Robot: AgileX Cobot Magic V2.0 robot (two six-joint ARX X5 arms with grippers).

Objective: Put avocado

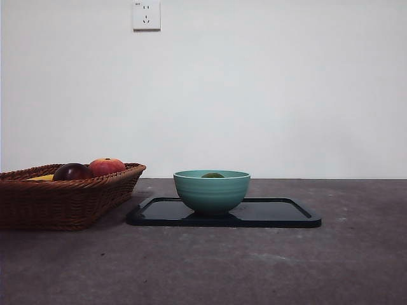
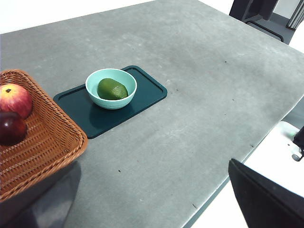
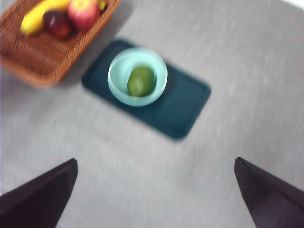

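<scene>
The avocado [image 2: 112, 89] is dull dark green and lies inside the teal bowl [image 2: 95, 92]. The bowl stands on a dark tray [image 2: 147, 92]. In the front view only the avocado's top [image 1: 212, 175] shows over the bowl's rim [image 1: 212, 190]. It also shows in the right wrist view [image 3: 140, 80]. My right gripper [image 3: 155, 160] is open and empty, high above the table, well apart from the bowl [image 3: 118, 85]. Only a black part of my left gripper [image 2: 266, 199] shows, far from the bowl, over the table's edge. Neither arm shows in the front view.
A brown wicker basket [image 1: 63, 203] stands left of the tray [image 1: 280, 213]. It holds a dark maroon fruit [image 1: 71, 171], a red-orange fruit [image 1: 107, 166] and a banana [image 3: 38, 16]. The grey table [image 2: 199, 95] runs on past the tray.
</scene>
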